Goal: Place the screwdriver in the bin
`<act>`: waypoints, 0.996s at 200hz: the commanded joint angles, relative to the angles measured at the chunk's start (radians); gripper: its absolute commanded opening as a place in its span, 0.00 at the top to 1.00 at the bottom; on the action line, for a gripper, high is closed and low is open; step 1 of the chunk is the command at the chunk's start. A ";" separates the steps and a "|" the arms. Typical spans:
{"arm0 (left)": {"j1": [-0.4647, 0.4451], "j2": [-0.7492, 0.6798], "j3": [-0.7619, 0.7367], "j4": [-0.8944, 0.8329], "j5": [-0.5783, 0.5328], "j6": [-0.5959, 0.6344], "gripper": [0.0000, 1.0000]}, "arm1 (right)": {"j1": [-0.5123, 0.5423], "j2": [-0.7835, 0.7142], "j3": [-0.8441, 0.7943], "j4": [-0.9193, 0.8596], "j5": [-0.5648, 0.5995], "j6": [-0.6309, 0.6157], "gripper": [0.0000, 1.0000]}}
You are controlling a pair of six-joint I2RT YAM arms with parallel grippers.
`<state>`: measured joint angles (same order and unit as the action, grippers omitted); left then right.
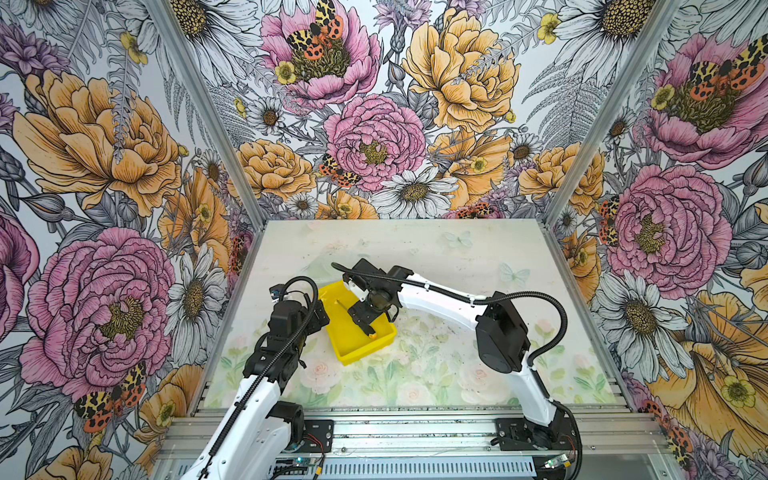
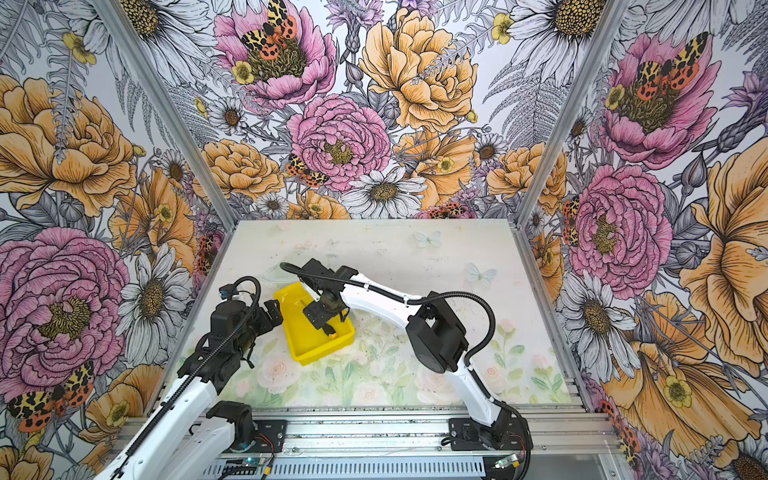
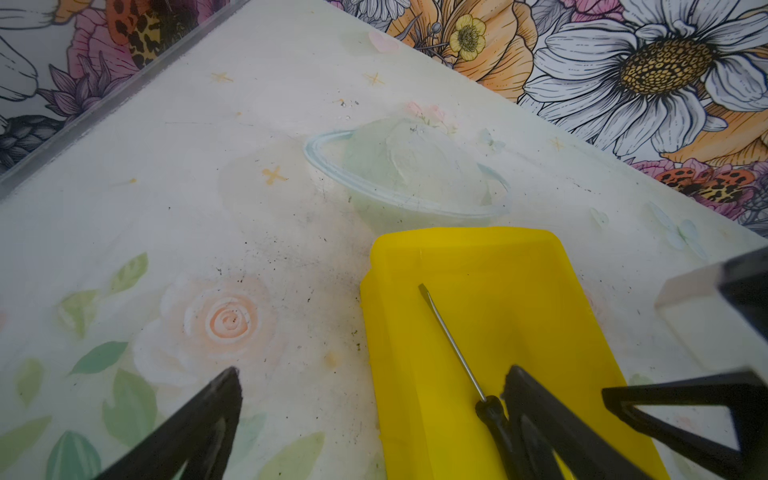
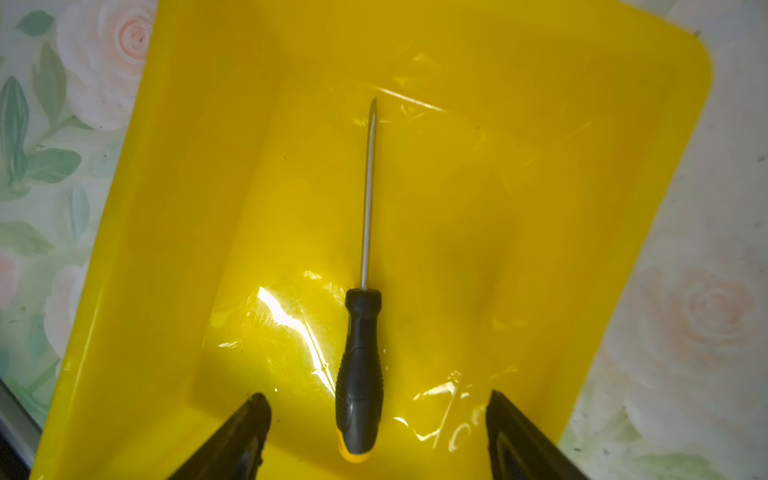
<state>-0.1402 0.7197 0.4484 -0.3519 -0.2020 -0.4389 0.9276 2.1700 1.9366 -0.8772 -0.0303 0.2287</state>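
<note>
We see the screwdriver (image 4: 360, 365) lying flat inside the yellow bin (image 4: 582, 166), mid-frame; right gripper (image 4: 376, 432) spread wide, holding nothing. Only retreat remains.

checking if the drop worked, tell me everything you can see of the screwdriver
The screwdriver is slim, with a thin silver metal shaft ending in a flat tip, a ribbed black handle that looks rubbery and a yellow-orange end cap. It lies flat on the floor of the yellow bin, roughly along the bin's length, clear of the walls. The right gripper is above the handle with its jaws wide apart, neither finger touching it. Only the bin touches it.
</note>
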 commanded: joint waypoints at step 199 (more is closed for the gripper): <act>0.140 -0.022 -0.061 0.164 -0.031 0.351 0.01 | -0.613 -0.885 -0.967 0.403 0.402 0.097 0.01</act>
<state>-0.0059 0.7151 0.4450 -0.2958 -0.2722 -0.2150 0.3740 1.3800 1.1164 -0.6598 0.3698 0.3248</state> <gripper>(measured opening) 0.986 0.995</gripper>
